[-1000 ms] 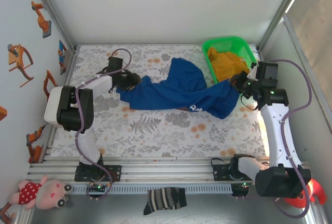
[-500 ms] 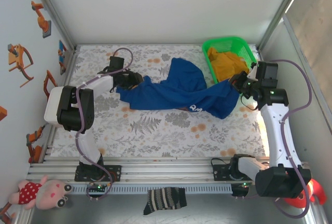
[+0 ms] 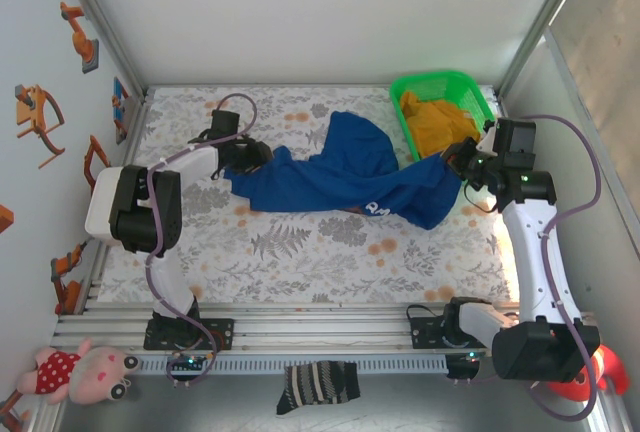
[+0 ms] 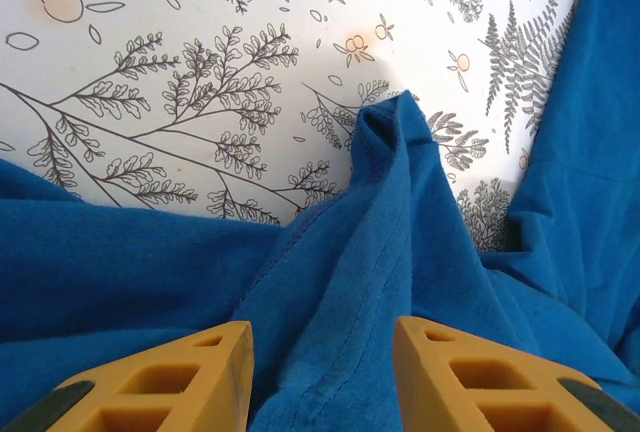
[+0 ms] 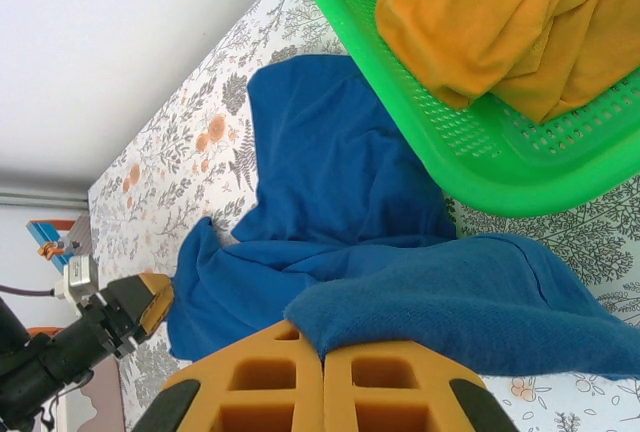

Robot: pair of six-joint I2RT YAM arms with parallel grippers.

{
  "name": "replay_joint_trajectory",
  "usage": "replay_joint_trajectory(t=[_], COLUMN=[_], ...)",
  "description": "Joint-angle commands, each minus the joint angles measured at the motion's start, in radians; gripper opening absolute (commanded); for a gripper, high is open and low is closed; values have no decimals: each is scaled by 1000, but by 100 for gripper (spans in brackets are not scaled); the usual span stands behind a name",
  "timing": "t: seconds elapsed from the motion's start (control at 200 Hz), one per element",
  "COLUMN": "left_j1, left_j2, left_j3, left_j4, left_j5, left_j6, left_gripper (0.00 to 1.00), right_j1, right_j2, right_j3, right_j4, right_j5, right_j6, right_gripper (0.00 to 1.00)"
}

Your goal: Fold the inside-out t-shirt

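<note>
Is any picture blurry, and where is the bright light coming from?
Top view: bright glare washes out the table's right edge, so light seems to come from the right. Left wrist view: sharp, the t-shirt's stitching shows clearly. Right wrist view: the green basket is crisp and evenly lit.

Royal-blue t-shirt (image 3: 330, 177), green basket (image 3: 440, 76)

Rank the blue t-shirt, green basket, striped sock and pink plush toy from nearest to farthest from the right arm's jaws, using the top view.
1. blue t-shirt: its right end is clamped in the jaws, the rest stretches left.
2. green basket: just beyond them, far right corner.
3. striped sock: near edge, centre.
4. pink plush toy: near left corner.
</note>
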Motion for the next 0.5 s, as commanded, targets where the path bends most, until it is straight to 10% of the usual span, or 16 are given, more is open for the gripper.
replay_joint_trajectory(t=[0.0, 0.496], left_j1=[2, 0], left_j2=[37, -51], left_j3=[17, -56], left_j4=[-15, 118], left_j5=[36, 195], left_j6=[30, -35], left_gripper=[39, 35], right_j1=[-7, -7], right_j2=[-10, -2], right_j3=[35, 36], right_j4=[-4, -8], right_j5=[7, 13], right_j6=[-18, -23], right_gripper=[0, 0])
